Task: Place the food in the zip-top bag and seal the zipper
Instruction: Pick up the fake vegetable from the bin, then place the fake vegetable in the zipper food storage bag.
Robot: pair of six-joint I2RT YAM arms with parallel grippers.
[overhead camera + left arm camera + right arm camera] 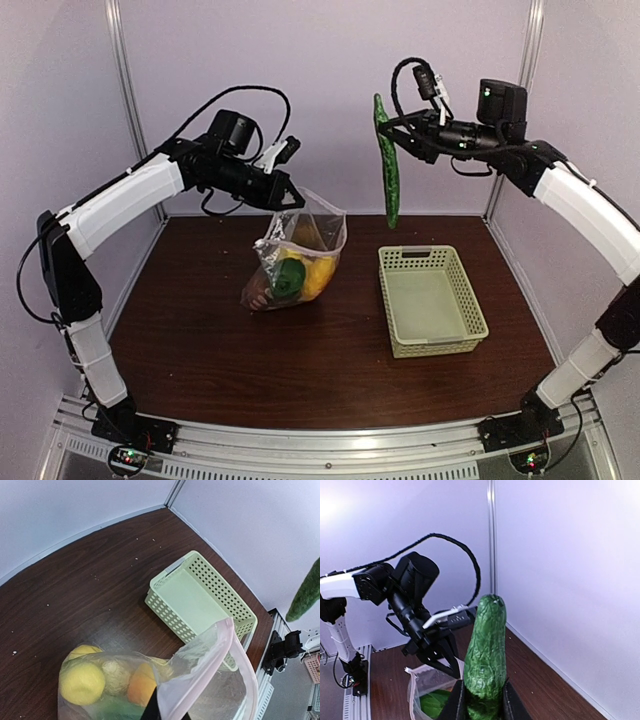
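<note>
My left gripper [297, 200] is shut on the mouth edge of the zip-top bag [295, 260], holding it up with its bottom on the table. The mouth gapes, and its pinkish zipper [240, 655] curves around the opening. Inside lie a yellow lemon [82, 682], a brown round piece [116, 676], an orange piece [141, 684] and green food [432, 702]. High at the back, my right gripper [482, 705] is shut on the end of the long green cucumber [486, 650]. In the top view the cucumber [387, 165] hangs down, right of the bag.
The pale green lattice basket [470, 300] stands to the right of the bag with nothing in it. White walls with metal posts close the back and sides of the dark wooden table [200, 350].
</note>
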